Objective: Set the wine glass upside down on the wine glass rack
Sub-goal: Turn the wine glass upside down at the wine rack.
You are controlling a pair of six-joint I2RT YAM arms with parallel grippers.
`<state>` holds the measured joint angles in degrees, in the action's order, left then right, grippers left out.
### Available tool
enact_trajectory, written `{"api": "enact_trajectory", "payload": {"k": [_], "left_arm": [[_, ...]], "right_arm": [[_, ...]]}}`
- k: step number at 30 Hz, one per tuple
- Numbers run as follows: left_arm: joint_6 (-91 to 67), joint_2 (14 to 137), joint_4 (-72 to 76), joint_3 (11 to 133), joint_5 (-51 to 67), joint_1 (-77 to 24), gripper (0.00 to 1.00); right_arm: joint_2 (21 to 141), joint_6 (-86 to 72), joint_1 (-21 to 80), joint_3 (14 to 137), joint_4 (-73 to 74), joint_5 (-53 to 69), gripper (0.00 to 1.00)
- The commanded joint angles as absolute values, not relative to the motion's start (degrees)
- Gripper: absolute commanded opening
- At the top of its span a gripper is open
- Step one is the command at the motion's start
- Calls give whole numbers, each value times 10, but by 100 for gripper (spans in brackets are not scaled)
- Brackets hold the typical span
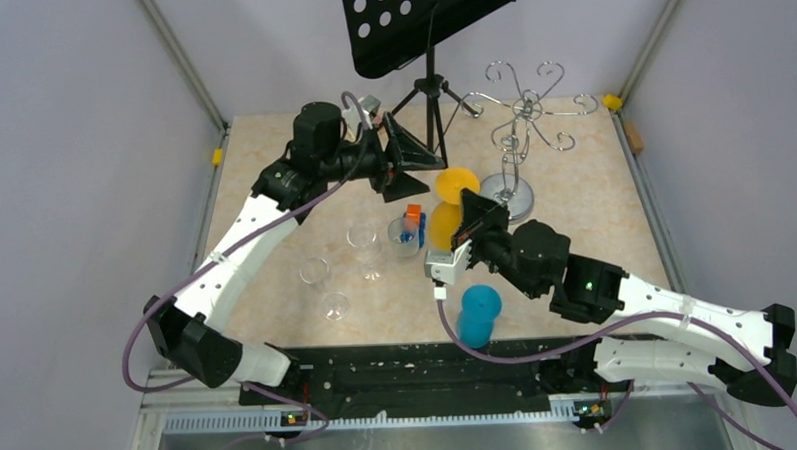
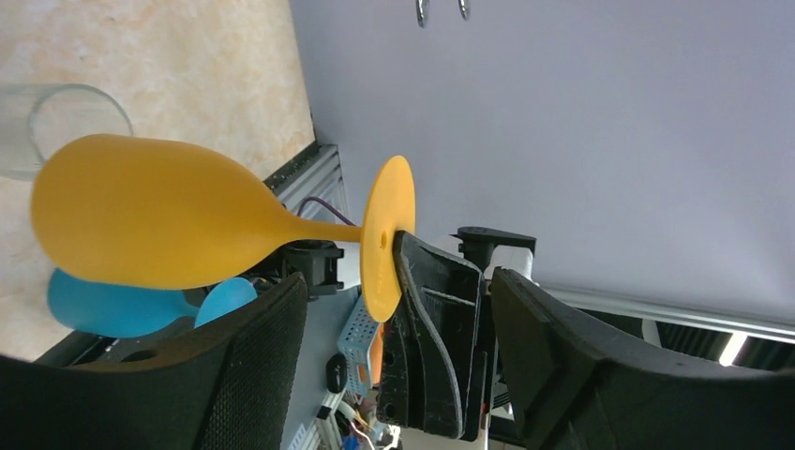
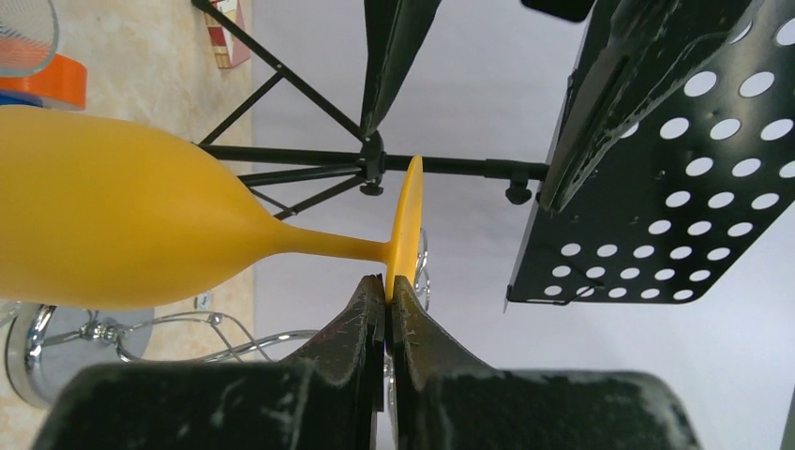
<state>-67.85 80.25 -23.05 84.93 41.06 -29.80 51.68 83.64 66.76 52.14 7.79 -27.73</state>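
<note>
The right gripper (image 3: 387, 281) is clenched. Its two black fingers (image 3: 349, 337) press flat together on the rim of the round foot of an opaque yellow wine glass (image 3: 122, 220) — only the disc's edge is pinched, and the stem and bowl stand free of the pads.

From that grip the glass's long axis runs from the foot toward the beige stone-patterned table (image 1: 594, 208). In the top view the foot is uppermost and the bowl hangs below it, mouth toward the table, so the glass is held in the air roughly inverted. How far it leans from upright I cannot tell.

It hangs just left of the round domed base of the shiny chrome wire wine glass rack (image 1: 514, 193), near the base but apart from it. It is also well apart from the curled hook arms on top of the rack's thin post.

The left gripper (image 1: 421, 174) sits farther left of the rack, beyond the glass, its fingers spread wide and grasping nothing. In its wrist view the yellow foot shows nearly edge-on.

Behind the rack and to its left stands a black perforated music stand (image 1: 433, 24) on a tripod. Nearer the arms' bases than the rack stands a blue wine glass (image 1: 478, 312). Left of the rack, past the yellow glass, are a clear cup (image 1: 405, 235) with orange and blue items beside it and two clear wine glasses (image 1: 365, 241).
</note>
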Motion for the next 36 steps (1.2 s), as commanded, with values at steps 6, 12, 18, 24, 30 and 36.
{"api": "enact_trajectory", "payload": {"k": [6,12,18,24,30,36], "left_arm": [[-727,825,-154,844,423,-334,56],[-743,831,-134,840,426,-345,34],[-757,828,-120,825,425,-347,11],[-761,825,-122,817,423,-346,0],[-760,825,-127,817,419,-346,0],[-758,829,-128,825,412,-346,0]], "right_arm": [[510,862,675,533,30,-263,0],[512,862,675,533,29,-263,0],[509,855,675,532,28,-267,0],[509,850,675,532,30,-270,0],[506,832,675,527,47,-276,5],[495,796,675,524,64,-282,41]]}}
